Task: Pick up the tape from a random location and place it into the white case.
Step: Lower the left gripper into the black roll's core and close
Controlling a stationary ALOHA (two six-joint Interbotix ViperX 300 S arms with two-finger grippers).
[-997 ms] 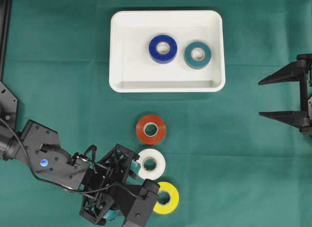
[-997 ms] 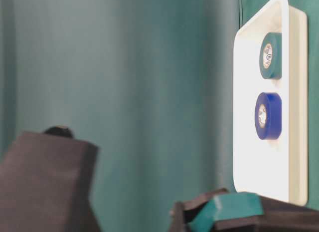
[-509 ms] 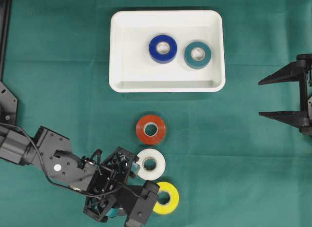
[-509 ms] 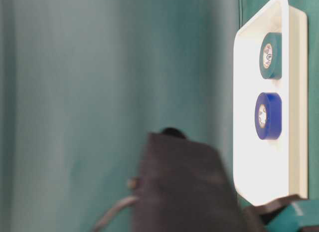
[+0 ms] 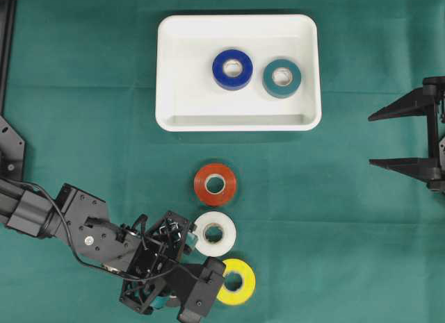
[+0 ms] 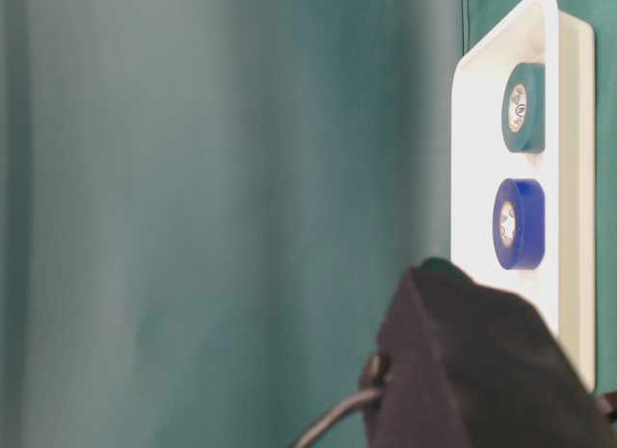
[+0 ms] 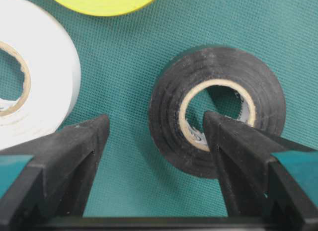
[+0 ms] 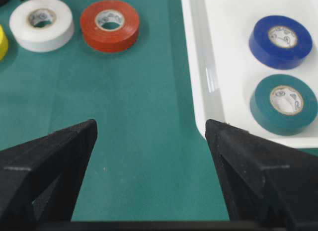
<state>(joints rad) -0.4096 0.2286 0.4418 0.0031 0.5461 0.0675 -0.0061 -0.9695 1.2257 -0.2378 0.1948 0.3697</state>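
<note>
Tape rolls: six total.
- Blue roll [image 5: 232, 69], one, in tray, left of centre.
- Teal roll [image 5: 282, 78], one, in tray, at 3 o'clock from blue.
- Red roll [image 5: 215, 185], one, on cloth.
- White roll [image 5: 215, 233], one, at 6 o'clock from red.
- Yellow roll [image 5: 234, 282], one, at 5 o'clock from white.
- Black roll [image 7: 217, 111], one, wrist view only.
White case [image 5: 174, 73]: one.
Robot arms: two.
Green cloth [image 5: 334, 239]: one.

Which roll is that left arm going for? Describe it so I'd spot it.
Below the white case, rolls sit in a line on the green cloth. Beside the white roll lies a black roll, between the left end effector fingers. It's the only black one.
</note>
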